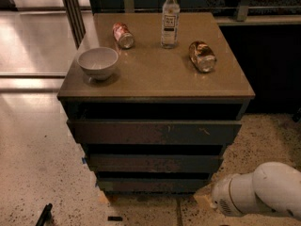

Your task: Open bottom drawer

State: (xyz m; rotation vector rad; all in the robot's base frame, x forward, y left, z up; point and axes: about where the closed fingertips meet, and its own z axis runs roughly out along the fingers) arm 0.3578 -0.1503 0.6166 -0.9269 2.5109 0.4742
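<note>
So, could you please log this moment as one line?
task: open bottom drawer | drawer: looks shut | claw: low, beside its right end

The flat-fronted wooden bottom drawer (153, 185) is dark brown, under a tan-brown surface (155, 81). On it stand a pale grey round bowl (97, 62), a red-and-white metal can (123, 35) and a clear, white-capped plastic bottle (170, 19). Near right, the whitish pincer (214, 199) hangs over the cream, dark-speckled floor (37, 173).

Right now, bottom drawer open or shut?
Shut, apparently: only the front of the bottom drawer shows, no inner floor visible. The gripper is low right, off its corner.
</note>
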